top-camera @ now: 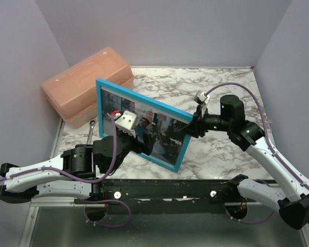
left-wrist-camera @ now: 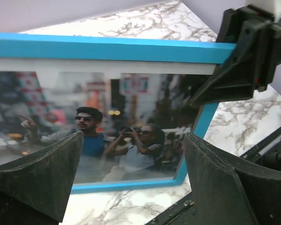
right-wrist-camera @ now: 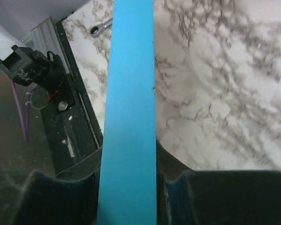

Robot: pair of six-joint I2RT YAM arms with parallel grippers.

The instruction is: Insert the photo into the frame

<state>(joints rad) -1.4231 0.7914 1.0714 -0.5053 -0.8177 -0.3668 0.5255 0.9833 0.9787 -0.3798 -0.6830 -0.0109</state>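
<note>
From the top camera, the frame [top-camera: 144, 99] is standing tilted on a long edge over the marbled bench [top-camera: 221, 154], its bright blue face turning toward the arm bases. The photo [top-camera: 157, 134] is showing inside it as a dark street scene; whether the lower rail is touching the bench I cannot tell. The right tool [top-camera: 192, 127] is pinching the frame's right short side near its upper corner. The left tool [top-camera: 130, 128] is hanging wide open in front of the picture's left half, holding nothing. A pink box [top-camera: 85, 87] is sitting just behind the frame's left end and a wrench [top-camera: 91, 132] is lying beside it, with open marble to the right. The left wrist camera is looking between its spread fingers [left-wrist-camera: 42, 168] at the photo [left-wrist-camera: 107, 126]: a man in a blue shirt and sunglasses is pointing, and beside him someone is raising a camera. A white strip is running under the blue top rail [left-wrist-camera: 107, 47], where the right tool [left-wrist-camera: 225, 70] is clamping the corner. The right wrist camera is showing the blue rail [right-wrist-camera: 129, 93] running straight between its closed fingers [right-wrist-camera: 175, 185], marble on both sides, the wrench [right-wrist-camera: 100, 29] far off.
</note>
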